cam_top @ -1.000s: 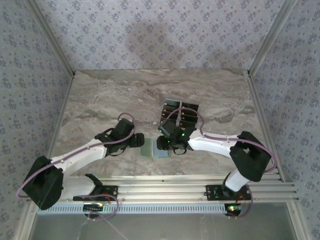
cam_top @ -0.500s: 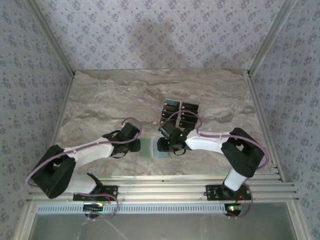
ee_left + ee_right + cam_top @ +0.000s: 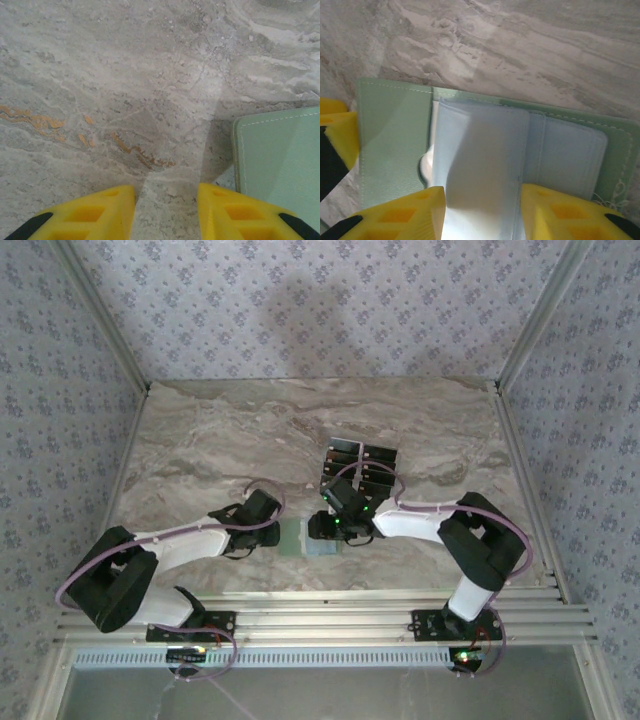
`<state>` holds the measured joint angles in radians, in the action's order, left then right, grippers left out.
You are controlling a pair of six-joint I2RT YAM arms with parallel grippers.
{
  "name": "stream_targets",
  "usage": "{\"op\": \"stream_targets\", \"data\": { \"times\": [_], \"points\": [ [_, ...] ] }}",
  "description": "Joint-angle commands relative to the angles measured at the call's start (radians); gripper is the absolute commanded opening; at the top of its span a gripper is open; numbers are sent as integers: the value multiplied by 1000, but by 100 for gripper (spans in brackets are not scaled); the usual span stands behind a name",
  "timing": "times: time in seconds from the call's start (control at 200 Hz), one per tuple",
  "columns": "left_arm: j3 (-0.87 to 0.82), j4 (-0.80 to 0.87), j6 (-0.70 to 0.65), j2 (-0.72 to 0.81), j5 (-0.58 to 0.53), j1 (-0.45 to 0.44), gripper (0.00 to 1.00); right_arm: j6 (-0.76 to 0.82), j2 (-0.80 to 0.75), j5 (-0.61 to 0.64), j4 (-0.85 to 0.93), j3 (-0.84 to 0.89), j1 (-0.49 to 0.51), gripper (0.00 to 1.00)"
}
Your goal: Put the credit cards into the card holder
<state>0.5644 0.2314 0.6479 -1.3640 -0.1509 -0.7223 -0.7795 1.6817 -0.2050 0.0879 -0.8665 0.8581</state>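
Observation:
The pale-green card holder (image 3: 293,538) lies open on the marble table, between the two grippers. In the right wrist view its green cover (image 3: 395,130) lies flat, and a pale blue-grey inner flap (image 3: 485,145) rises between the fingers of my right gripper (image 3: 482,192), which is part open. My left gripper (image 3: 166,192) stands open just left of the holder's edge (image 3: 280,160), with bare table between its fingers. One of its yellow fingers (image 3: 337,132) shows beside the cover. Several black credit cards (image 3: 364,464) lie in rows behind the right gripper (image 3: 318,532).
Both arms reach in low from the near rail (image 3: 330,615) and meet at mid-table. Patterned walls (image 3: 60,420) close in the table on three sides. Bare marble (image 3: 220,430) lies to the left and beyond the cards.
The left gripper's jaws have narrowed and the left arm has folded lower, its gripper staying beside the holder. The right arm's elbow has shifted left, with its gripper edging down and left over the holder.

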Motion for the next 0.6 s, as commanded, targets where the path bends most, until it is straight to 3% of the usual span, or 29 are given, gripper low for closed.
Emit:
{"op": "stream_targets", "data": {
  "times": [0.0, 0.595],
  "points": [
    [-29, -74, 16, -41, 31, -11, 38, -23, 24, -69, -38, 5, -5, 46],
    [-62, -112, 22, -22, 33, -11, 38, -39, 62, -132, -15, -128, 29, 46]
  ]
}}
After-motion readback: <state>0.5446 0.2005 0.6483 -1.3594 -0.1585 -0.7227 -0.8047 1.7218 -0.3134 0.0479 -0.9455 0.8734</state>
